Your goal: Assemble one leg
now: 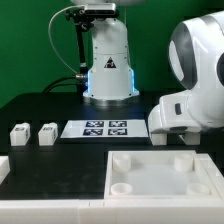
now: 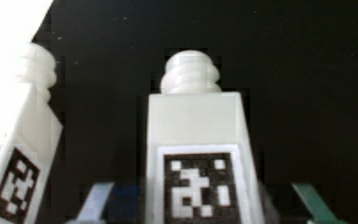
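In the wrist view a white leg [image 2: 197,130] with a threaded tip and a black-and-white tag on its face lies between my fingers. My gripper [image 2: 206,208] is closed on it. One fingertip [image 2: 112,203] is against the leg's side. The other fingertip [image 2: 311,200] presses on its other side. A second leg [image 2: 27,140] lies just beside the first. In the exterior view two more legs [image 1: 18,133] [image 1: 46,133] stand at the left, far from the arm. The arm's white housing [image 1: 182,110] hides the fingers there.
The marker board [image 1: 105,128] lies in the middle of the black table. A large flat white piece with round corner sockets [image 1: 150,160] lies in front. The robot base [image 1: 108,65] stands at the back.
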Tool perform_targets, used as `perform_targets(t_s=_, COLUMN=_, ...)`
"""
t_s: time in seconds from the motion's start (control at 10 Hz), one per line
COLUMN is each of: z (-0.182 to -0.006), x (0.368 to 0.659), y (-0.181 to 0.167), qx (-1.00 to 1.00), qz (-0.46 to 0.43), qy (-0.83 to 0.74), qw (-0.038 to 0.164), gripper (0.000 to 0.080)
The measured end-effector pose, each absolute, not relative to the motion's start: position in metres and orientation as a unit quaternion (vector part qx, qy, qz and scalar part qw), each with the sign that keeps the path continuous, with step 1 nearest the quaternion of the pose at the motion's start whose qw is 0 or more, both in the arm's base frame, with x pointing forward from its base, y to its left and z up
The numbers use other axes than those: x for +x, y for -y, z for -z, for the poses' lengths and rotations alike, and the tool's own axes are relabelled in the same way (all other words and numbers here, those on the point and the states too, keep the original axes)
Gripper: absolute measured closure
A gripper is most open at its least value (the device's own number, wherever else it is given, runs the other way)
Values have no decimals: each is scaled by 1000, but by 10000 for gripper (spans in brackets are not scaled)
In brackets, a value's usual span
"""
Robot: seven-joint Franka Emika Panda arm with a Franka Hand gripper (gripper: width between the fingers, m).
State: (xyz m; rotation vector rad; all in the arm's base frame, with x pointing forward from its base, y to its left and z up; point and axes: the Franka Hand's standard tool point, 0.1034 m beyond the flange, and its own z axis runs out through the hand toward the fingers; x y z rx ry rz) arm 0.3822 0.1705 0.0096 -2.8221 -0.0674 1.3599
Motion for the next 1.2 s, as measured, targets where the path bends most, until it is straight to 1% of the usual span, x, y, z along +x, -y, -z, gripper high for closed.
perform_targets(t_s=0.2, z=-10, x=382, y=-170, qx=-901, qz=-434, qy=21, qw=4, gripper=511)
perform_targets(t_s=0.3, z=-15, x=385, y=-167, qx=-899, qz=-437, qy=28, qw=7, gripper=511)
perform_targets(t_s=0.4, z=-47, x=402, y=-153, qx=-886, qz=-459, qy=59, qw=20, gripper=511)
perform_targets(t_s=0.5, z=-79, x=422, y=-142, qx=-894, qz=-445, qy=53, qw=23, gripper=511)
perform_targets(t_s=0.7, z=-116, x=433, y=-132, qx=-904, qz=-422, qy=59, qw=29, gripper=509)
perform_targets(t_s=0.8, z=-113, x=429, y=-132, qx=-907, qz=-416, qy=60, qw=29, gripper=509)
perform_targets(t_s=0.9, z=-103, x=439, y=-136, qx=-924, qz=-377, qy=58, qw=33, gripper=509)
perform_targets(t_s=1.0, z=-105, x=449, y=-133, qx=-943, qz=-324, qy=61, qw=38, gripper=509)
perform_targets(t_s=1.1, z=-105, x=467, y=-126, qx=-953, qz=-293, qy=70, qw=46, gripper=509)
perform_targets(t_s=1.2, z=-112, x=499, y=-115, qx=-964, qz=-244, qy=87, qw=58, gripper=509)
